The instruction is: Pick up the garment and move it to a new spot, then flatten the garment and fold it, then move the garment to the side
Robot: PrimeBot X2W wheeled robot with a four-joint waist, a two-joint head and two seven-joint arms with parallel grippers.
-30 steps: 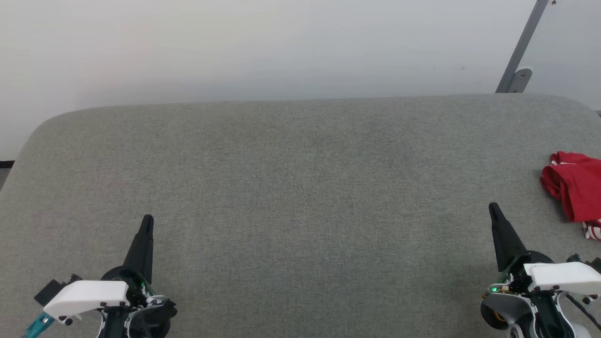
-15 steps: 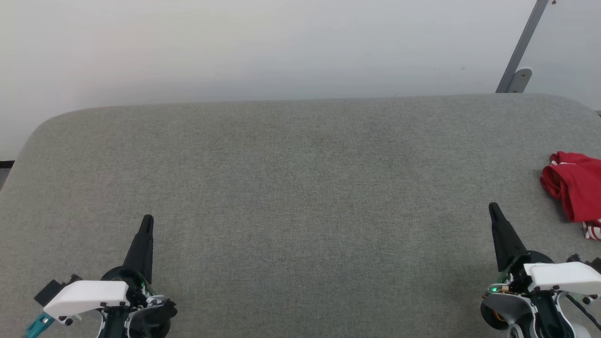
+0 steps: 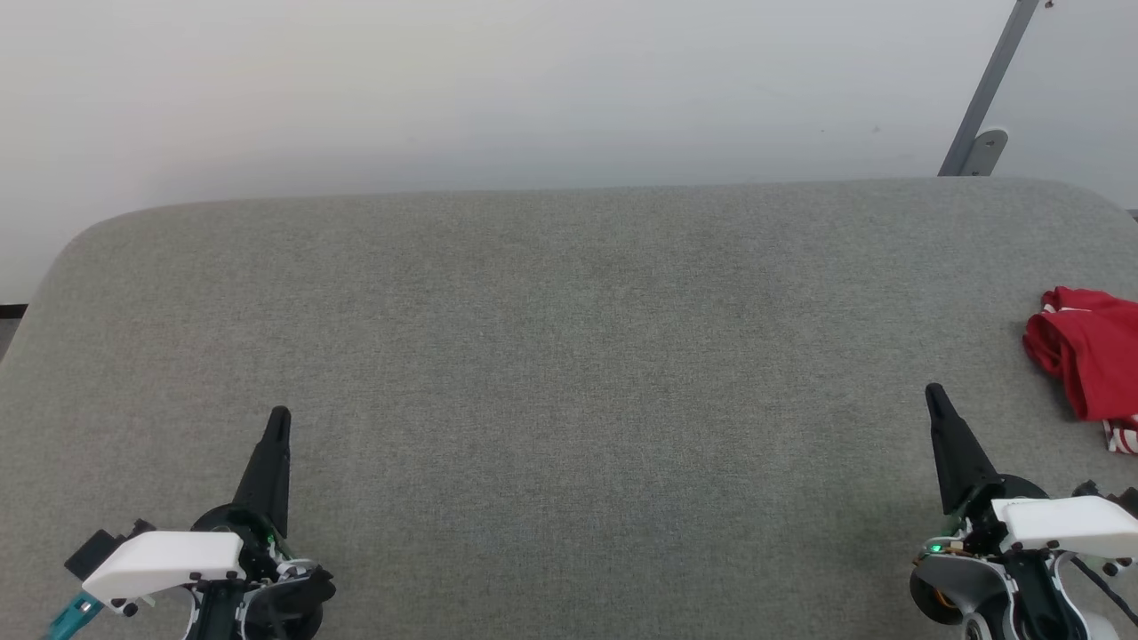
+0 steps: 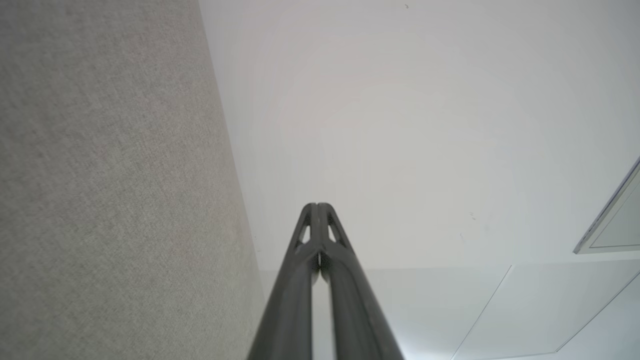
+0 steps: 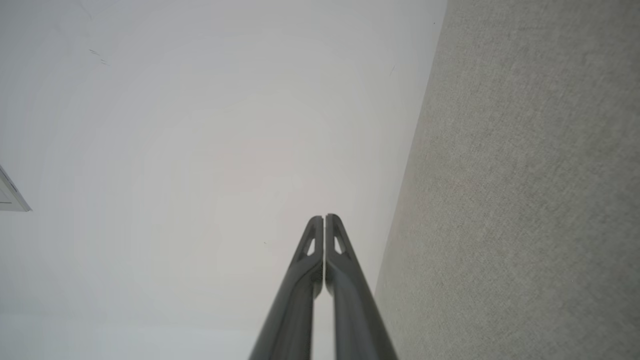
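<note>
The garment point(image 3: 1092, 360), red with a bit of red-and-white striped trim, lies folded in a compact bundle at the right edge of the grey fabric surface point(image 3: 569, 356), partly cut off by the head view's border. My right gripper point(image 3: 933, 394) is shut and empty at the lower right, a short way left of and nearer than the garment. My left gripper point(image 3: 279, 416) is shut and empty at the lower left, far from it. In the wrist views the left gripper point(image 4: 317, 206) and the right gripper point(image 5: 324, 218) each point past the surface's far edge toward the pale wall, tips pressed together.
A white wall runs behind the grey surface's rounded far edge. A grey metal pole with a bracket point(image 3: 982, 147) rises at the back right. The grey surface shows as a strip point(image 4: 110, 180) beside my left fingers and as another point(image 5: 525, 200) beside my right fingers.
</note>
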